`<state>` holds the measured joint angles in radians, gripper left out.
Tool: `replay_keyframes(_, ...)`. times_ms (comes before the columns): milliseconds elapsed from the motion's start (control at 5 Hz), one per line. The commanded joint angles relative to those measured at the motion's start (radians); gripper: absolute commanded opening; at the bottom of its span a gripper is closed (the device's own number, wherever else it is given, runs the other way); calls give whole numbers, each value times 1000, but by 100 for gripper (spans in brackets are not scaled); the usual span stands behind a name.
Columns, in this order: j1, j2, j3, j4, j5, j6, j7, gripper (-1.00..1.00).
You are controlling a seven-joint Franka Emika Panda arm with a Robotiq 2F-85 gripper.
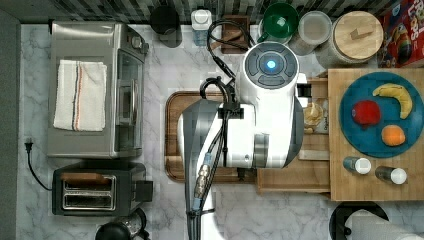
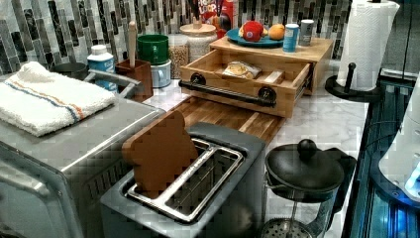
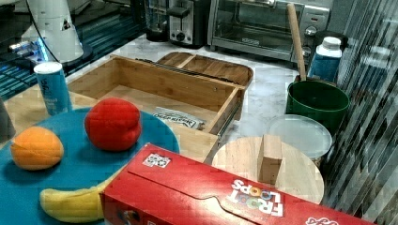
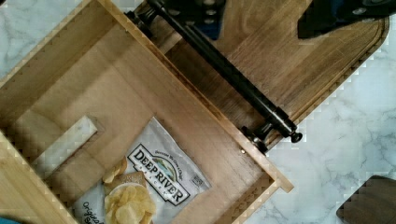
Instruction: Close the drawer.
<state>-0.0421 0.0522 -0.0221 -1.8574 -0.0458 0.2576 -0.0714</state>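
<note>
Drawer pulled open, one chip bag inside; pincer part open.

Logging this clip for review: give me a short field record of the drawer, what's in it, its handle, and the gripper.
drawer: pulled out, open
contents: chip bag, small pale block
handle: dark bar across the front, free
in front of drawer: brown board on the marble counter
gripper: above the handle and board, not touching
task state: not yet closed

overhead, two sides, wrist over drawer
</note>
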Motion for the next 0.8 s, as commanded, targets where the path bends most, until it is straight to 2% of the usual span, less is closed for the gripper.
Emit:
replay_keyframes(200,-2,0,2,0,-1,2,-10,-100)
replay_keyframes(400,-3,0,3,0,-1,2,-10,-100)
replay_keyframes(600,-16,-24,26,-52,55,49,-97,100)
replay_keyframes(800,18,-37,38,-100,97,110,-128,100)
